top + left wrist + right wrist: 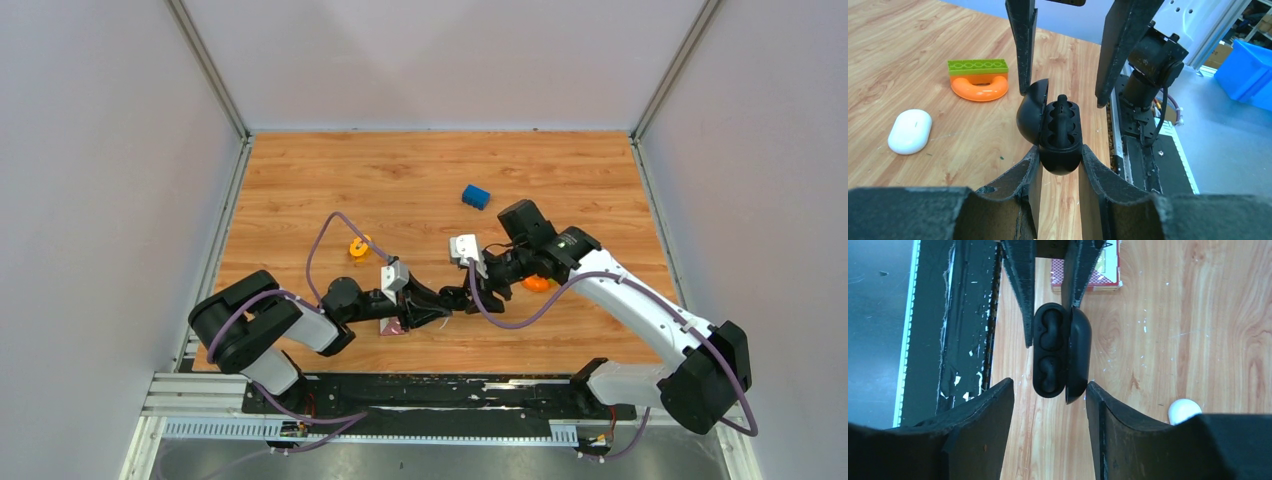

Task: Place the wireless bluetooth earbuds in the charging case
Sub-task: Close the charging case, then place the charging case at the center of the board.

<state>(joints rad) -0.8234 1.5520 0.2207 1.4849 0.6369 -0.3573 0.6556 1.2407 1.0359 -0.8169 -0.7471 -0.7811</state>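
- Room: plain grey walls (100,150) on three sides, mounting rail (190,395) along the near edge.
- Surface (420,170): flat wood-grain laminate, lightly speckled. Blue block (476,196), orange ring (979,89) with a green brick (978,66) on top, and a white oval (910,131) all lie clear of the work.
- Left claw (1060,162): pinching the case's lower end, holding it off the surface at centre-front.
- Right claw (1049,385): spread and carrying nothing. Its fingers flank the case, one close against the lid; can't tell if it touches.
- Case (1050,350): black clamshell, lid (1078,355) swung open sideways. Looks light, stiff and glossy, so likely slippery. Grip the base body, not the lid; the hinge is probably the weak spot.
- Wells (1048,337): dark rounded shapes in both; can't tell seated buds from empty sockets. No loose bud seen. Buds would be tiny and slick, easy to drop.
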